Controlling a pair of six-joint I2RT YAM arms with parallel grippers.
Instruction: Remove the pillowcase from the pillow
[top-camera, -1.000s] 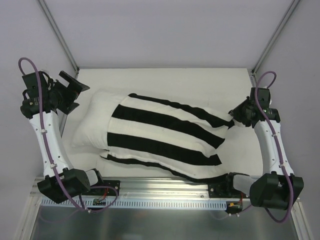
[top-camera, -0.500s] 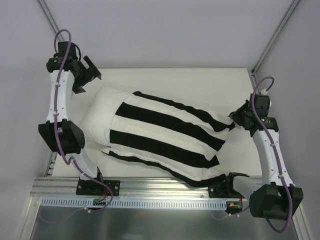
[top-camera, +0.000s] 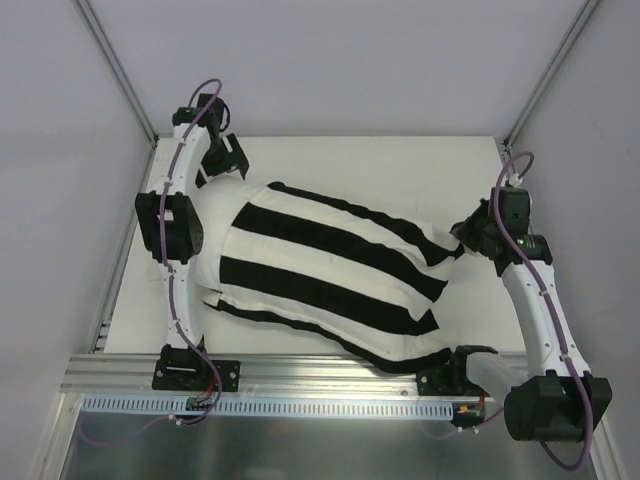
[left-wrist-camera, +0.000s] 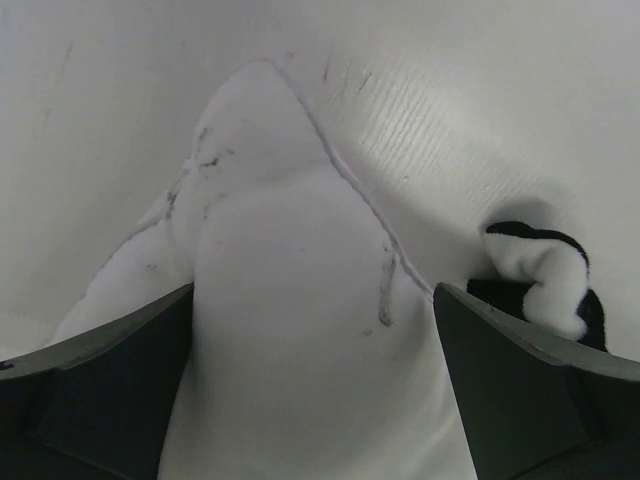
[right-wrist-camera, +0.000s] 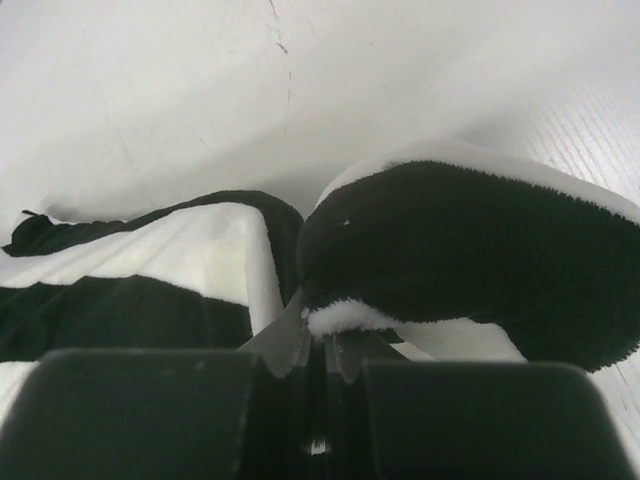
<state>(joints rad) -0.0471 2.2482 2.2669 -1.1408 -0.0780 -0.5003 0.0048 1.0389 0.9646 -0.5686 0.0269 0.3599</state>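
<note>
The striped pillowcase (top-camera: 330, 270) covers most of the white pillow (top-camera: 208, 240), whose left end sticks out bare. My left gripper (top-camera: 225, 160) is open at the pillow's far left corner. In the left wrist view the gripper (left-wrist-camera: 315, 400) has its jaws wide apart on either side of the pillow corner (left-wrist-camera: 290, 300), and a rolled edge of the pillowcase (left-wrist-camera: 540, 265) lies just right of it. My right gripper (top-camera: 468, 238) is shut on the pillowcase's right corner. In the right wrist view the gripper (right-wrist-camera: 320, 340) pinches that corner (right-wrist-camera: 470, 260).
The white table (top-camera: 400, 170) runs beyond the pillow to the far edge. Metal frame posts (top-camera: 120, 75) rise at the far corners. An aluminium rail (top-camera: 330, 400) with the arm bases runs along the near edge. The left arm (top-camera: 170, 225) stretches over the pillow's left end.
My left arm has swung from the table's left side over and down to the pillow's far left corner, still open. My right gripper has kept its hold and shifted slightly.
</note>
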